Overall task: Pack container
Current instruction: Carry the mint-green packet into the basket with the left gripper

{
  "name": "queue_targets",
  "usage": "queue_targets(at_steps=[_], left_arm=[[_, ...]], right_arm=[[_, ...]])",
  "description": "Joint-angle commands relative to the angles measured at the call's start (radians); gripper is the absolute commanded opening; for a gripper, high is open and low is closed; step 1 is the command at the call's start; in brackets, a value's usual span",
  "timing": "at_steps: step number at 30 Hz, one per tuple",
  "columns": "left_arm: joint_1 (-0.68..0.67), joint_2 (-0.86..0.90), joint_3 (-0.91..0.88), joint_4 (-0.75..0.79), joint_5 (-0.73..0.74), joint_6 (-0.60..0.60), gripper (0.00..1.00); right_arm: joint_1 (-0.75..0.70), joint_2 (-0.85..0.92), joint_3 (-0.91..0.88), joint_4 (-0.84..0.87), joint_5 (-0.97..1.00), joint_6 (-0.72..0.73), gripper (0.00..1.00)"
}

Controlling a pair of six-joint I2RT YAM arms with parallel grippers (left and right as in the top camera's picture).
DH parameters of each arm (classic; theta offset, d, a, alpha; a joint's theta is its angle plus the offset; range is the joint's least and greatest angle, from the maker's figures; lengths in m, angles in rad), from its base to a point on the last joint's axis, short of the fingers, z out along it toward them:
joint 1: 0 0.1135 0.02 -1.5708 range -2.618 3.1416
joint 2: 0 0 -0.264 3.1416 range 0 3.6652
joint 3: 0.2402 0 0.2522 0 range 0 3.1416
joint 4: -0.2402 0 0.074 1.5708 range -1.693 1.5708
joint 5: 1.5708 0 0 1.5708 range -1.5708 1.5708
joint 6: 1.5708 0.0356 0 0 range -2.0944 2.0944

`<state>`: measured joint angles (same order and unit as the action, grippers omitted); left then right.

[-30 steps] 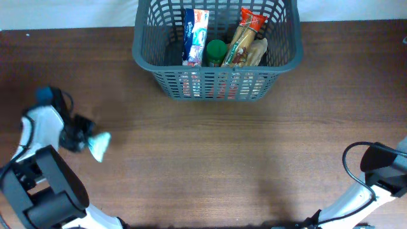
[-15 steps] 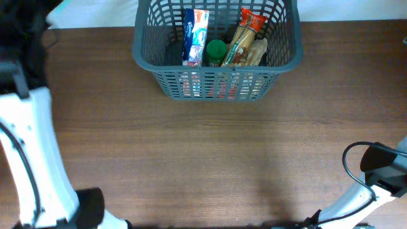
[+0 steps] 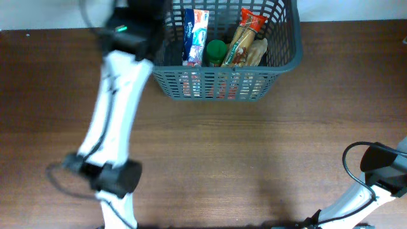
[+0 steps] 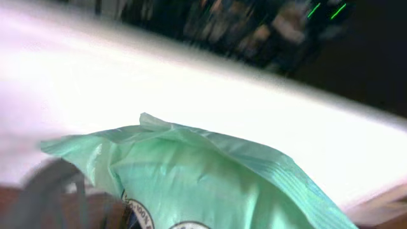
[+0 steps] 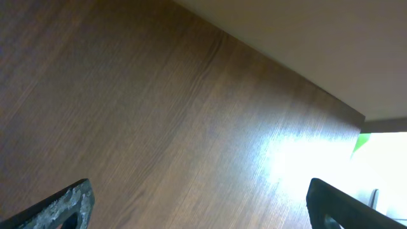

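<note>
The dark grey lattice basket (image 3: 216, 84) stands at the table's far edge. It holds a blue, white and red packet (image 3: 196, 33), a green-capped item (image 3: 216, 51) and a long red and tan packet (image 3: 245, 35). My left arm reaches up from the front left, and its gripper (image 3: 137, 22) is over the basket's left rim. It is shut on a mint green packet (image 4: 210, 184), which shows in the lower part of the blurred left wrist view; the arm hides the packet in the overhead view. My right gripper (image 5: 203, 213) is open and empty above bare table.
The right arm's base and cable (image 3: 378, 168) sit at the front right corner. A white surface lies behind the table's far edge (image 3: 63, 13). Brown wood table (image 3: 254, 152) spreads in front of the basket.
My left arm has swung fast from the table's left side up and right to the basket's left rim, carrying the mint green packet. The right arm has not moved.
</note>
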<state>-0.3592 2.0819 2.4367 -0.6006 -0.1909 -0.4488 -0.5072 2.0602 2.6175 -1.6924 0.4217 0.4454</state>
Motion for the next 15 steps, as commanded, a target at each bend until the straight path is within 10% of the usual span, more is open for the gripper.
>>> queue_targets(at_steps=[1,11,15], left_arm=[[-0.002,0.088,-0.005,0.003,-0.064,0.008,0.02],[-0.002,0.198,-0.005,-0.164,-0.061,-0.032,0.04],[-0.002,0.200,-0.005,-0.200,-0.061,-0.031,0.37]], right_arm=[[-0.004,0.002,-0.002,-0.006,0.016,0.008,0.99],[-0.004,0.002,-0.002,-0.006,0.016,0.008,0.99],[-0.004,0.002,-0.002,-0.006,0.016,0.008,0.99]])
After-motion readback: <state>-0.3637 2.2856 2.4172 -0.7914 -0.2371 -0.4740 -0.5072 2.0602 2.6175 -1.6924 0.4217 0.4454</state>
